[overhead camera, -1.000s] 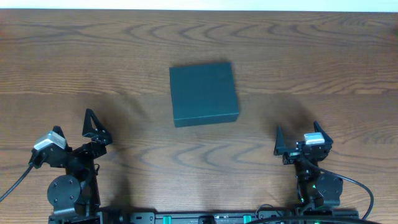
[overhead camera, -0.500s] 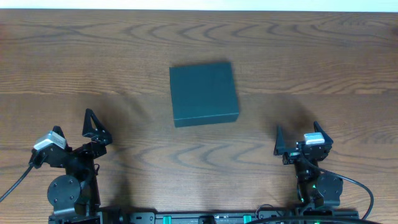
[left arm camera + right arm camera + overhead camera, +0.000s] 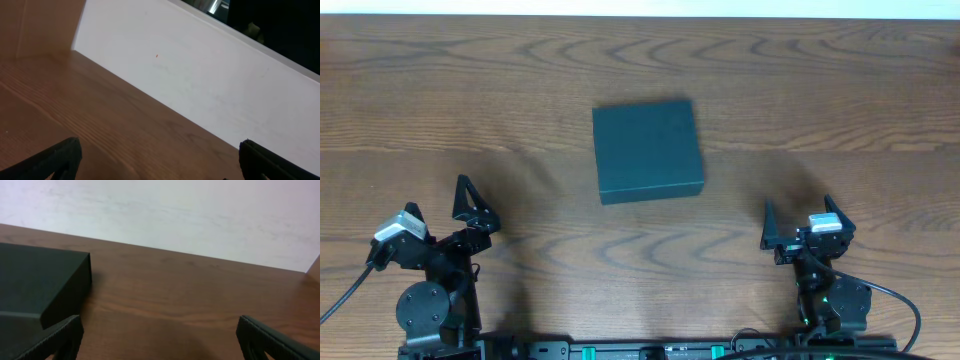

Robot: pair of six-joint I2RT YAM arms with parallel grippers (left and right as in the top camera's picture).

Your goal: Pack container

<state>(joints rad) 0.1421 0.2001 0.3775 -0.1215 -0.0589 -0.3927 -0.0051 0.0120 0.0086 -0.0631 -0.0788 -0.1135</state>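
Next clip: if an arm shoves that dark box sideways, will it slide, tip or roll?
The box lies flat, low and square-edged on the table, so it would probably slide, not tip or roll. Its matte faces look unlikely to be slippery. It looks like cardboard, so likely light for its size and possibly dentable if squeezed hard.

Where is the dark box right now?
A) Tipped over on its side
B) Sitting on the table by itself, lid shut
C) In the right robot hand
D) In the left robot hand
B: the container lies flat and closed on the table, while the left gripper and right gripper sit apart from it, both open and empty.
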